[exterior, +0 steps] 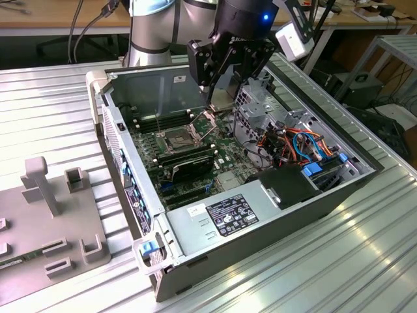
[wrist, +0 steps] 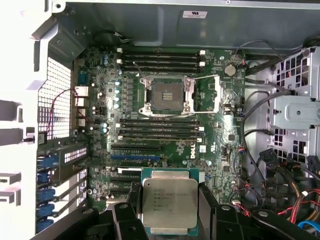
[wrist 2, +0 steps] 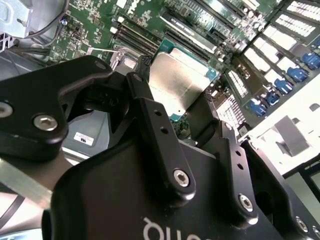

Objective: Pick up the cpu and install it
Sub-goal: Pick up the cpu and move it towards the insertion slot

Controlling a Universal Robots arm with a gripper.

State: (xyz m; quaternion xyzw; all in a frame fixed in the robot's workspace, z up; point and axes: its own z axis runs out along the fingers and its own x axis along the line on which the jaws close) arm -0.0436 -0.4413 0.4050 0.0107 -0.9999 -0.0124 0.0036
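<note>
The cpu [wrist: 169, 201] is held in the tool [wrist: 169, 212], clamped by two opposite edges between dark fingers [wrist: 207, 207], its dull silver top turned toward the first wrist view. It is carried in the air above the green motherboard [wrist: 215, 150], inside the open computer case [exterior: 260, 241], and touches nothing but the tool. In the second wrist view the same chip [wrist 2: 182, 80] is seen between the black finger links [wrist 2: 152, 117], with the board beyond it.

The socket [wrist: 165, 95] is seen uncovered on the board, its metal frame swung open, between two banks of long memory slots [wrist: 160, 57]. The cpu is not seated in it and is kept apart from it.

In the exterior view the case is laid on its side on a ridged metal tabletop [exterior: 58, 98]. A grey fixture [exterior: 52, 215] is placed toward the exterior view's left.
</note>
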